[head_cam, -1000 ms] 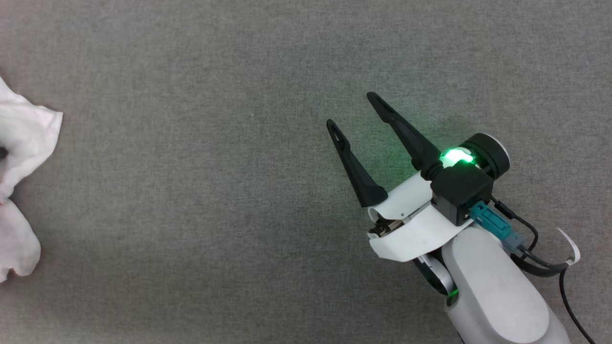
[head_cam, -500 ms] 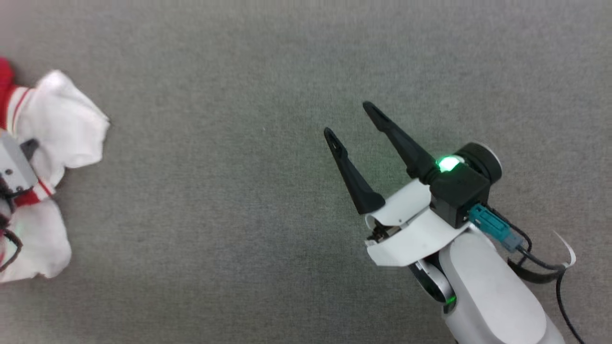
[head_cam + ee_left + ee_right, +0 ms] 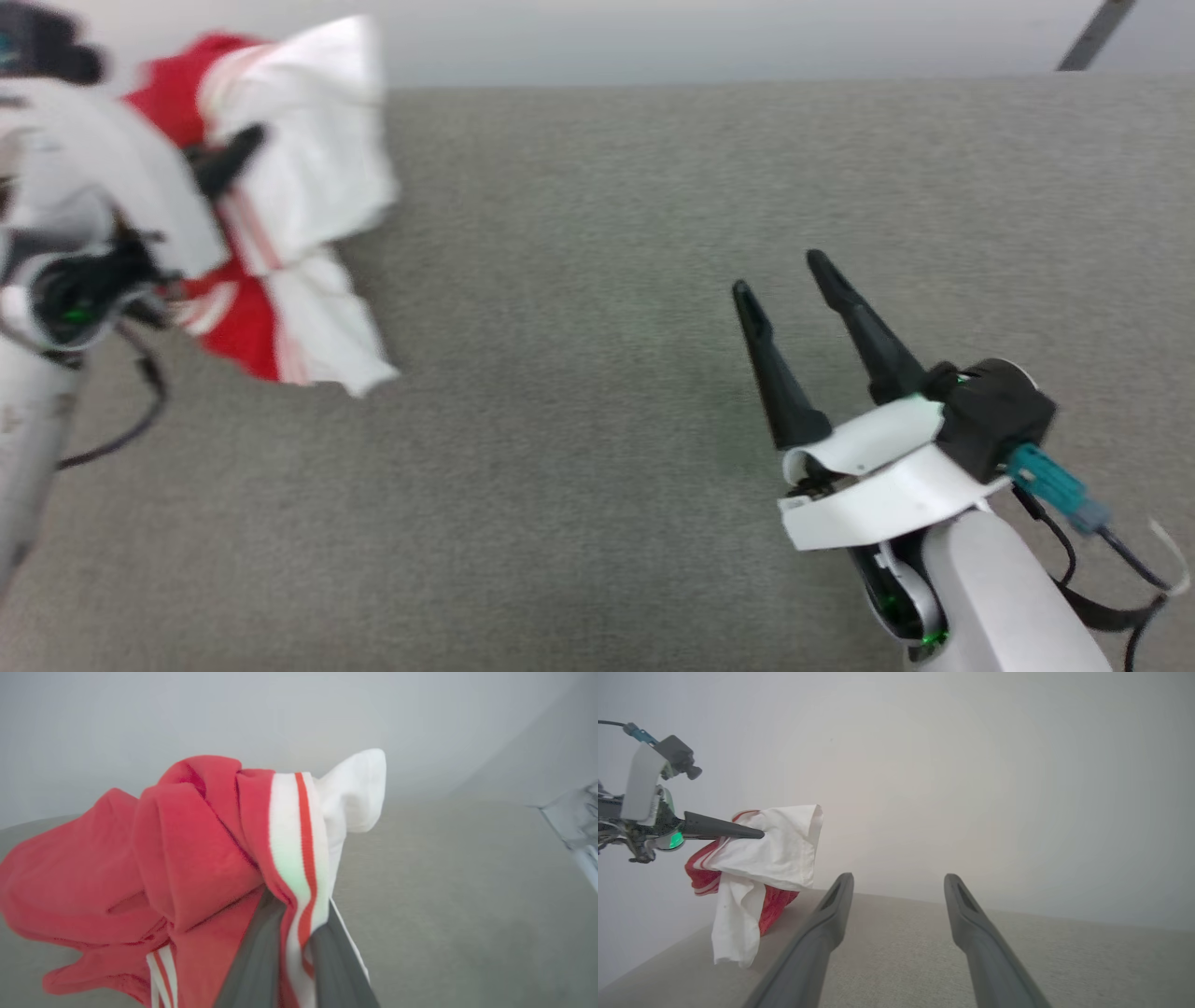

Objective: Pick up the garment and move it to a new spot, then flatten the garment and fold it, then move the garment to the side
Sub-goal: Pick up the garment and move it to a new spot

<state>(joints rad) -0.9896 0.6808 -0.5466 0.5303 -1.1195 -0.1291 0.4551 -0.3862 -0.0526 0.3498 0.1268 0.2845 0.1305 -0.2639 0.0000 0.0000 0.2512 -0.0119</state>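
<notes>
At left, the one left gripper (image 3: 298,914) is pinching the single garment (image 3: 308,187) by its striped trim, dangling it over the grey surface (image 3: 579,392). At right, the one right gripper (image 3: 780,273) is hovering, two fingers spread, holding nothing.

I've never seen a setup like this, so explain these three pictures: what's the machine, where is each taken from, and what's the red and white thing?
It is a robot with two arms, each ending in a gripper with two long dark fingers. One picture looks down from a camera on its head; the other two come from cameras on its wrists, looking along the fingers. The left gripper is shut on a red and white garment, which hangs crumpled from it over a grey fabric surface. The right gripper is open, holding nothing.
</notes>
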